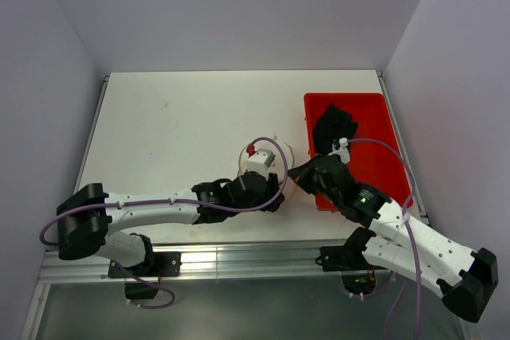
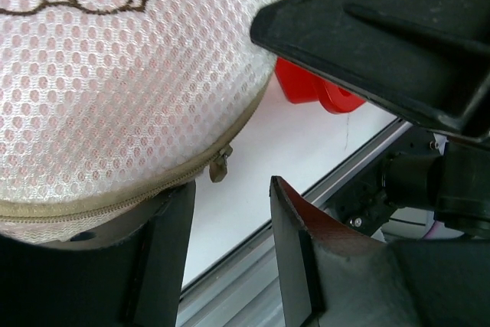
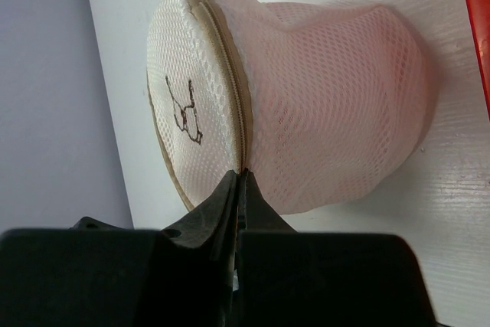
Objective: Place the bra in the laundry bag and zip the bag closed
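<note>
Laundry bag [image 3: 321, 105] stands upright on the table [image 1: 175, 125], drum axis vertical, printed disc face up under the left gripper [image 2: 230, 258]. Right wrist view shows the pink bra [image 3: 360, 74] tinting the mesh. Left wrist view shows the zipper pull [image 2: 220, 165] hanging free and the left jaws apart, empty. Right gripper [image 3: 239, 189] jaws pressed together at the zip seam; can't tell if they pinch it. Red bin [image 1: 374, 121] just beside.

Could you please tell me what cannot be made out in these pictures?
Bra: only a pink tint through the bag's mesh, both wrist views; shape unclear.
Zipper: lower end hidden by the right hand, right wrist view; cut off by the frame edge in the left wrist view.
Bag, top view: mostly covered by the left arm and right arm.
</note>
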`<state>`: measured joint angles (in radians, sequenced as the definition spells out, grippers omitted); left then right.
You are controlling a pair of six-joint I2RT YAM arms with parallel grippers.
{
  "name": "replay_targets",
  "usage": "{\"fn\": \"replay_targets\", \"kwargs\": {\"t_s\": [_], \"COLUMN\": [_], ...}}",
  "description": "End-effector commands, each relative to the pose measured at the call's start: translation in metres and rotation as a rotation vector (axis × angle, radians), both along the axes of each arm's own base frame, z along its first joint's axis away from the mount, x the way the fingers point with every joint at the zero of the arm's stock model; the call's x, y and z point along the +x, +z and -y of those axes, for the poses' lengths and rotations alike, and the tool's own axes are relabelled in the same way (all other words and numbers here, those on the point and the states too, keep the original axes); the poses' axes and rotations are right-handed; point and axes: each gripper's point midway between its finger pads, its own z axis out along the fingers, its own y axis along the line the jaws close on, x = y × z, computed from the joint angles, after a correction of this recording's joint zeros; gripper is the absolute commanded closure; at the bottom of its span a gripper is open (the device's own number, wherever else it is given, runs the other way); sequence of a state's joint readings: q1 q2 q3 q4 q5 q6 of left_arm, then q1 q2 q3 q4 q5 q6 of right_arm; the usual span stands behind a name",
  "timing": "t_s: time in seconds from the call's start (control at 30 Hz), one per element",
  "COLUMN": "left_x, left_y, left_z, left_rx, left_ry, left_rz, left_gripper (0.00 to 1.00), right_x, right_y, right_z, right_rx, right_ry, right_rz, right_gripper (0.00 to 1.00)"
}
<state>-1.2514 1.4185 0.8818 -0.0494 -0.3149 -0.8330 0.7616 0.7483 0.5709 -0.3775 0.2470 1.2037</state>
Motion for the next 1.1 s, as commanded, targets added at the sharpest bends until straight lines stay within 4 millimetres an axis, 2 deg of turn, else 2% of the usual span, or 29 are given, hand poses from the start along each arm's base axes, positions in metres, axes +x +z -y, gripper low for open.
{"fn": "replay_targets", "kwargs": {"t_s": [0.0,0.27,0.43,0.73,0.93,1.03,1.07], "left_x": [0.015,0.017,0.018,0.024,0.028,0.030,0.030], "left_y": [0.018,0.017,0.025,0.023,0.018,0.015,0.015], "left_z": [0.004,0.014,0.024,0.023,0.020,0.017,0.017], "left_rx": [-0.028,-0.035,-0.099,-0.109,-0.096,-0.084,-0.084], "left_ry": [0.042,0.010,0.003,0.027,0.050,0.065,0.064], "left_rz": [0.033,0.045,0.059,0.063,0.053,0.047,0.046], "left_gripper": [0.50,0.53,0.57,0.62,0.70,0.78,0.84], "right_x": [0.006,0.005,0.005,0.004,0.004,0.004,0.004], "right_y": [0.026,0.023,0.021,0.016,0.015,0.014,0.013], "right_z": [-0.004,-0.005,-0.004,-0.004,-0.005,-0.006,-0.006], "right_rx": [0.038,0.041,0.040,0.039,0.037,0.037,0.035], "right_ry": [-0.009,-0.004,-0.005,-0.003,0.000,0.001,0.001], "right_rz": [0.058,0.052,0.049,0.043,0.039,0.038,0.035], "right_gripper": [1.00,1.00,1.00,1.00,1.00,1.00,1.00]}}
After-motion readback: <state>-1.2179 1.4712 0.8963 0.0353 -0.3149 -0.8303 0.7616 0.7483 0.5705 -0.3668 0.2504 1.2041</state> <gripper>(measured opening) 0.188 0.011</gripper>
